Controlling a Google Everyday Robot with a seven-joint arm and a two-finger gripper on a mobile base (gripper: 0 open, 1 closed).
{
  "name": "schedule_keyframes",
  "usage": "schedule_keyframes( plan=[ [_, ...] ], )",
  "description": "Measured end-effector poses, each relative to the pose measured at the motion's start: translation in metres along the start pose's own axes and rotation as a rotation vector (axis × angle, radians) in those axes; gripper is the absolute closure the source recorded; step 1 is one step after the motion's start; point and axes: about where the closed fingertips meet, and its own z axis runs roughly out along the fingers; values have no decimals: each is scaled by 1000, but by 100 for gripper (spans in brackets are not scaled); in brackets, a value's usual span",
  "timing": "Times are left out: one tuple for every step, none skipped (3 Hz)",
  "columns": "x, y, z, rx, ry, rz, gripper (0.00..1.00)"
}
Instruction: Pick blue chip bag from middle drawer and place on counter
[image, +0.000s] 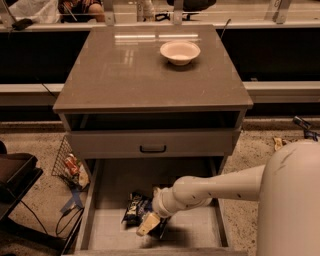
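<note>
The blue chip bag (134, 205) lies crumpled on the pale floor of the open middle drawer (111, 235), left of centre. My gripper (149, 224) reaches into the drawer from the right on the white arm (220, 187) and sits at the bag's right edge, low over the drawer floor. It covers part of the bag. The counter (135, 70) is the flat grey-brown cabinet top above, with a white bowl (180, 51) near its back right.
The upper drawer front with a black handle (152, 148) overhangs the back of the open drawer. A wire basket with a red-orange wrapper (73, 164) stands on the floor at left. A dark chair (15, 172) is at far left.
</note>
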Motion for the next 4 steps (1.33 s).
schedule_keyframes(
  plan=[
    [19, 4, 33, -90, -11, 46, 18],
    [21, 6, 38, -103, -11, 53, 41],
    [21, 7, 39, -105, -11, 51, 64],
    [20, 9, 40, -108, -10, 51, 96]
  ],
)
